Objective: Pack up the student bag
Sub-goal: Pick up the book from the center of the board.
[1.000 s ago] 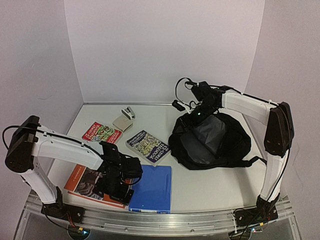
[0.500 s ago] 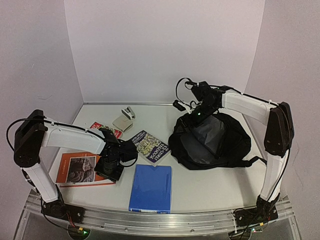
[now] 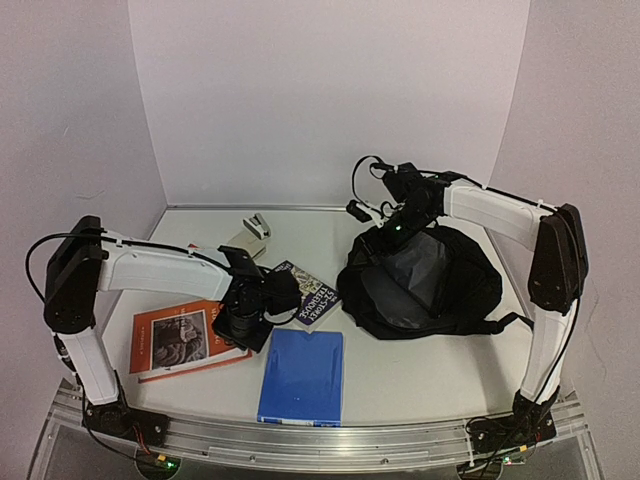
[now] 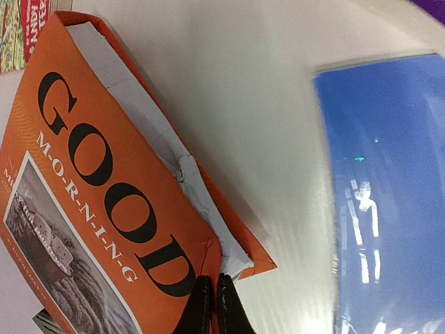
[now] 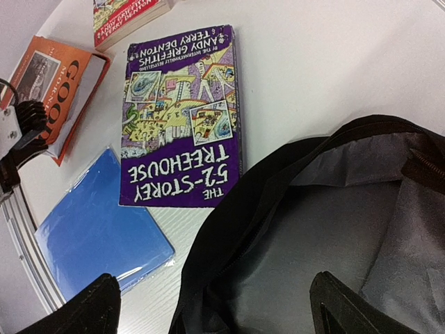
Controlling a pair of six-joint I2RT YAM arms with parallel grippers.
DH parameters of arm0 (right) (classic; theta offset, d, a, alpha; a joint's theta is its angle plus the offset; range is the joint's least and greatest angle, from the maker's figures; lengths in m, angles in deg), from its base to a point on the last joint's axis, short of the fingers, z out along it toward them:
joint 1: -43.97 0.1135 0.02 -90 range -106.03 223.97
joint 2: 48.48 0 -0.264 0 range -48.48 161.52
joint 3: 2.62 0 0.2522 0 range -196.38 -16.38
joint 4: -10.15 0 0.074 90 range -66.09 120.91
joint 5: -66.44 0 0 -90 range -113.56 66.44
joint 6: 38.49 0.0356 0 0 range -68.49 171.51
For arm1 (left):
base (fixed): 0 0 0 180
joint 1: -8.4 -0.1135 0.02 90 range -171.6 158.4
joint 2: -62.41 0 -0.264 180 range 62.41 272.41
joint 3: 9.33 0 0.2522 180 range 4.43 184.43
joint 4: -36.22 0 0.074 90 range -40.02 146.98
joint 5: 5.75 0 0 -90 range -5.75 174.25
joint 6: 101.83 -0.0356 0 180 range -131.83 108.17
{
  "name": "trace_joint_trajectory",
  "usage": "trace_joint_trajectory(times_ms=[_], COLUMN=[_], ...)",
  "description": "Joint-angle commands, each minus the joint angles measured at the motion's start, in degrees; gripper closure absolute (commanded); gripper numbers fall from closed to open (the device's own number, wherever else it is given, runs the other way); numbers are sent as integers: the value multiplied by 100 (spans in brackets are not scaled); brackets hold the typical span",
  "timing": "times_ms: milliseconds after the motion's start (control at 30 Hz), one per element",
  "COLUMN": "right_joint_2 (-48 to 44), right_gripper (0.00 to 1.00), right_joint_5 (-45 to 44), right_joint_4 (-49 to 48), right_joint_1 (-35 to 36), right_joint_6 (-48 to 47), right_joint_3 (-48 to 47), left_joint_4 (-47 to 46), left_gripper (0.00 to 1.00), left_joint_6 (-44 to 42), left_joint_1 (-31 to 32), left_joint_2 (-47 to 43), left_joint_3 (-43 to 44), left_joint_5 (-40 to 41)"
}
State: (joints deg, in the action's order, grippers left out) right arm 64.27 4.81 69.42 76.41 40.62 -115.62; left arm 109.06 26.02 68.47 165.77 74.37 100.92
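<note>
White worktop (image 3: pixel 400 375) — your left hand (image 4: pixel 211 306) is clenching a corner of the orange book (image 4: pixel 90 209); the student bag (image 3: pixel 440 285) is lying well to its right, past the purple book (image 3: pixel 318 300) — your right hand (image 3: pixel 392 228), released and nearer, is hovering over it.

White worktop (image 3: pixel 400 375). Lying on it: orange book (image 3: pixel 180 338), blue folder (image 3: pixel 303 375), purple book (image 3: pixel 312 290), red book (image 5: pixel 128 12), stapler (image 3: pixel 258 224) at rear, student bag (image 3: pixel 430 285) right.

An orange "Good Morning" softcover book (image 3: pixel 185 338) lies on the white table (image 3: pixel 420 385), near a blue plastic folder (image 3: pixel 302 375). Behind sit a purple illustrated paperback (image 5: pixel 181 118), a red paperback (image 5: pixel 128 12) and a beige object (image 3: pixel 248 238), perhaps a stapler.
</note>
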Motion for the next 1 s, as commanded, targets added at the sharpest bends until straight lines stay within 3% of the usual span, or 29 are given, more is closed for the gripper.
trace_joint_trajectory(times_ms=[0, 200, 533, 600, 667, 733, 800, 967], right_joint_2=[-201, -166, 16, 3, 13, 11, 11, -41], right_gripper=[5, 5, 4, 3, 3, 3, 3, 4], right_joint_5=[158, 206, 219, 102, 1, 1, 90, 197], right_joint_4=[-8, -11, -112, -165, -207, -272, -375, -750], right_joint_1=[-9, -21, -394, -426, -431, -425, -422, -175], right_joint_6=[98, 165, 594, 628, 654, 704, 797, 922], right_joint_3=[-71, -196, -487, -488, -475, -456, -421, -279], left_joint_4=[684, 674, -1352, -1584, -1747, -1949, -2205, -2701], left_gripper=[100, 100, 99, 84, 52, 33, 23, 13], left_joint_6=[275, 55, -1313, -1390, -1359, -1263, -1129, -561], left_joint_1=[364, 271, -509, -644, -768, -880, -1001, -1412], left_joint_2=[-112, -477, 867, 1074, 1090, 853, 466, -628], left_joint_3=[1038, 1701, 3197, 3560, 3626, 3408, 2896, 1446], left_joint_5=[317, 760, 472, 314, 37, -182, -371, -775])
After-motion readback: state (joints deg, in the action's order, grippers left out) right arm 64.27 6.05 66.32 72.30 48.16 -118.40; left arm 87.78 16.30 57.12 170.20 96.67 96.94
